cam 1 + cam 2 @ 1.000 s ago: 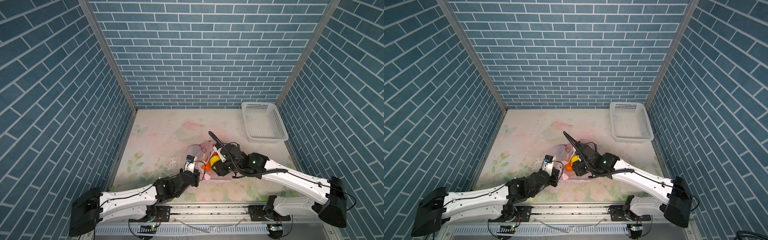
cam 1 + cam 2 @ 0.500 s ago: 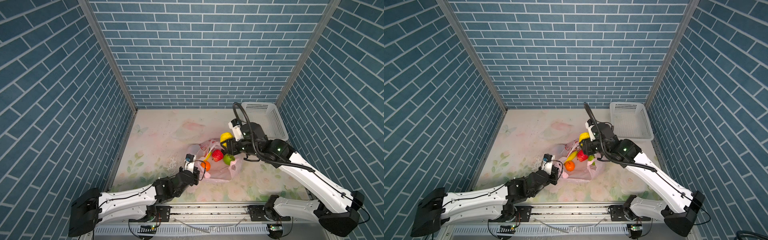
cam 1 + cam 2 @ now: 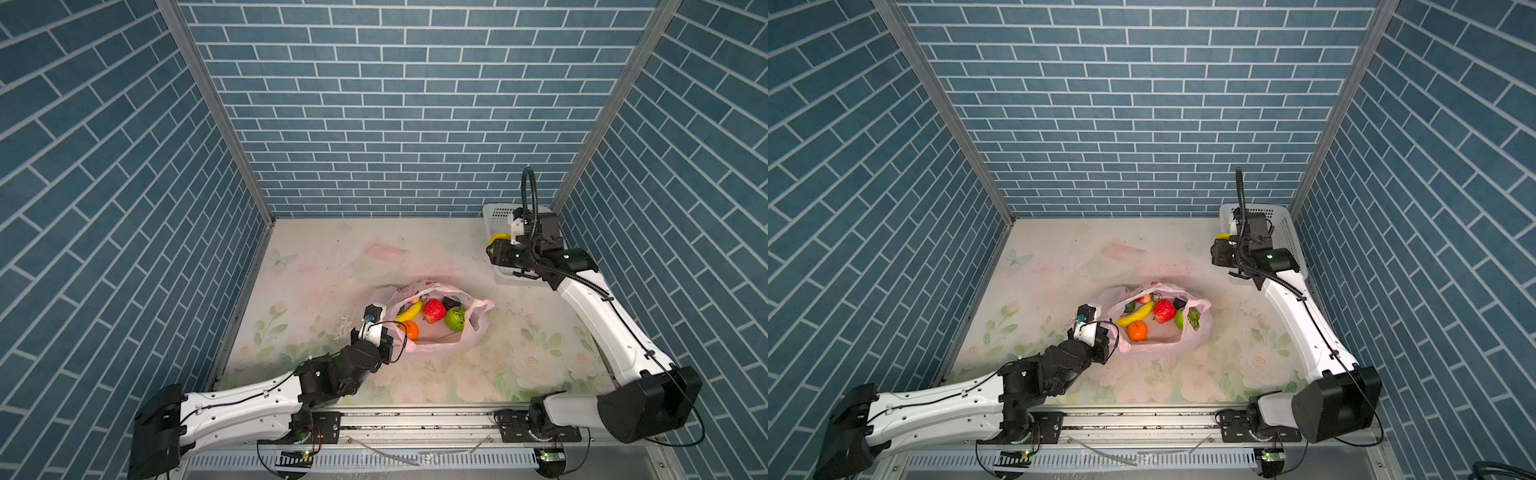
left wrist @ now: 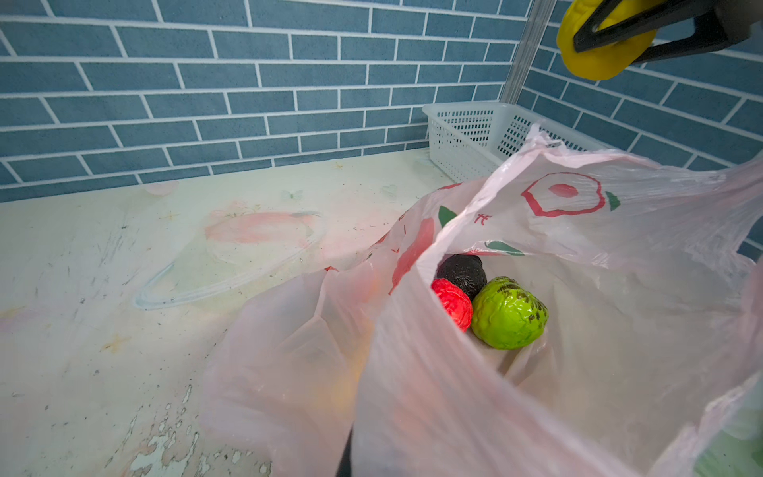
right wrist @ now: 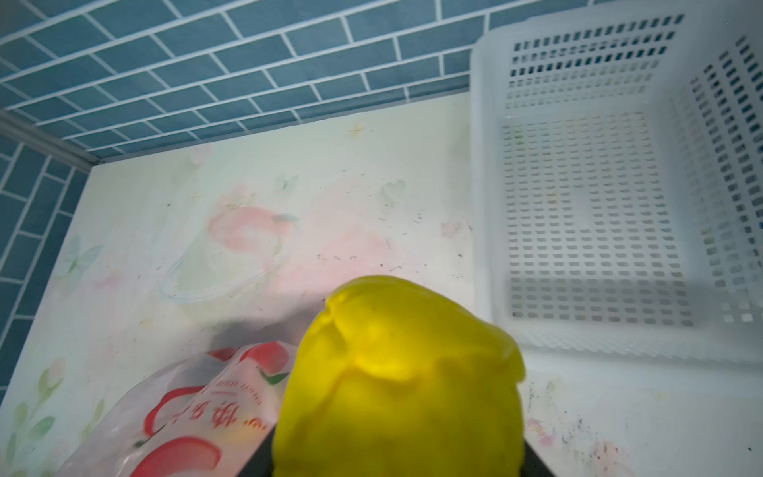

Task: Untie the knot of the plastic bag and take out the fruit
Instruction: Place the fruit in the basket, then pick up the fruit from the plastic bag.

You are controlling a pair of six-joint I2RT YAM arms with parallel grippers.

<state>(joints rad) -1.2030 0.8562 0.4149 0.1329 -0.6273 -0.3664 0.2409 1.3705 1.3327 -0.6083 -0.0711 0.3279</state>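
The plastic bag lies open mid-table, toward the front edge. It is pale pink, and its film half-veils the fruit. Your left gripper is clenched on its near rim, fingertips hidden. Your right gripper grasps a yellow fruit by the basket in the table's far right corner.

The plastic bag sits mid-table with its mouth wide open and free from above, the fruit lying loose inside. The left gripper pinches the near-left rim, so that side is blocked. The right gripper, clamped on a yellow fruit, hangs raised beside the white basket on its bag-facing side — its arm crosses the basket's near part. Between the 2 arms and toward the back wall, the table is open.
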